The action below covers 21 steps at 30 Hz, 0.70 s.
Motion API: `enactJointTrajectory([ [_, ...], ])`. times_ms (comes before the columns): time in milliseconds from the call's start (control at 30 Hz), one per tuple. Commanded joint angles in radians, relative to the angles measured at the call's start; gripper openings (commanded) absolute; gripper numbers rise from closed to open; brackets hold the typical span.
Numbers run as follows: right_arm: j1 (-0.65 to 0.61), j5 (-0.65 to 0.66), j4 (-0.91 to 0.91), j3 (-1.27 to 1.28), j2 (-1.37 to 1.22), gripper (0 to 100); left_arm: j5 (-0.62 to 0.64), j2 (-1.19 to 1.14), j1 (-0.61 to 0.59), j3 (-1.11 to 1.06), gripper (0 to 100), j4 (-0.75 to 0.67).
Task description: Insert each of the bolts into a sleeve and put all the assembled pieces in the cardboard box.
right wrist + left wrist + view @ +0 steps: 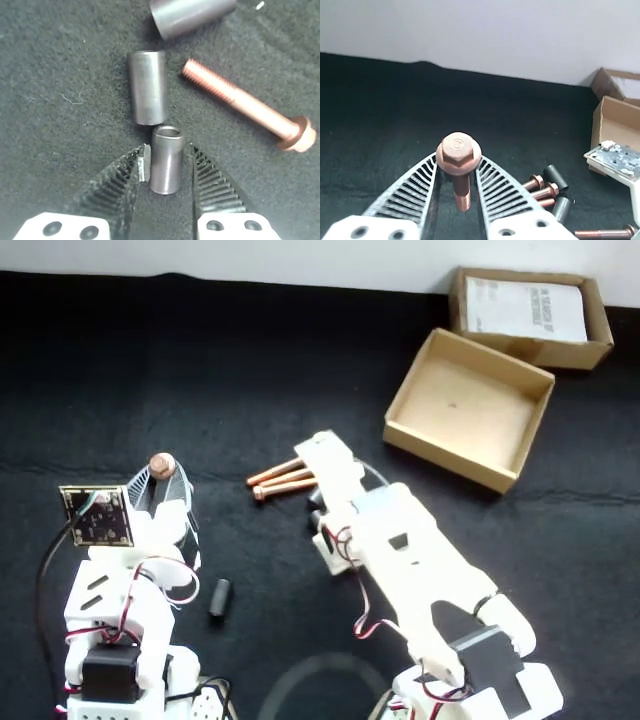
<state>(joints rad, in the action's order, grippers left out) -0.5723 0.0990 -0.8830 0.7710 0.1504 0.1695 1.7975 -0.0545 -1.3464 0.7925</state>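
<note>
**Right arm.** The right gripper (167,150) is down at the black table (150,360), in the cluster of loose parts. Its jaws stand apart, one to each side of a dark sleeve (166,165). They are very close to it, and a thin gap shows on at least one side. I judge it bracketed, not yet clamped.

**Deciding relation.** The sleeve's long axis runs parallel to the fingers, not across them. Its open mouth points away from the wrist. A closing move would therefore grip the curved flanks and leave the bore free.

**Nearby parts.** A second sleeve (147,87) lies just beyond the mouth, almost end to end with the first. A loose bolt (245,105) lies beside it at a slant. Neither is between the jaws. The second sleeve is close enough to be nudged on lifting.

**Left arm.** The left gripper (457,162) is clamped on a copper bolt (458,152), raised off the table. The head is uppermost at the fingertips. The shank runs down between the fingers toward the table.

**Other stock.** A lone sleeve (219,597) lies just beside the left arm, well apart from the cluster. Several spare bolts (283,480) lie at the right gripper's tip.

**Destination.** The cardboard box (470,410) sits beyond the right arm and nearer to it. No assembled piece is visible inside.
</note>
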Motion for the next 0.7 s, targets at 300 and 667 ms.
enactJointTrajectory([
  [300,0.013,-0.012,0.044,0.028,-0.004,10.9,-0.006,0.013,-0.013,-0.005,1,-0.023],
  [667,0.061,-0.014,0.044,0.071,-0.004,1.3,-0.002,0.013,-0.013,-0.007,1,-0.017],
])
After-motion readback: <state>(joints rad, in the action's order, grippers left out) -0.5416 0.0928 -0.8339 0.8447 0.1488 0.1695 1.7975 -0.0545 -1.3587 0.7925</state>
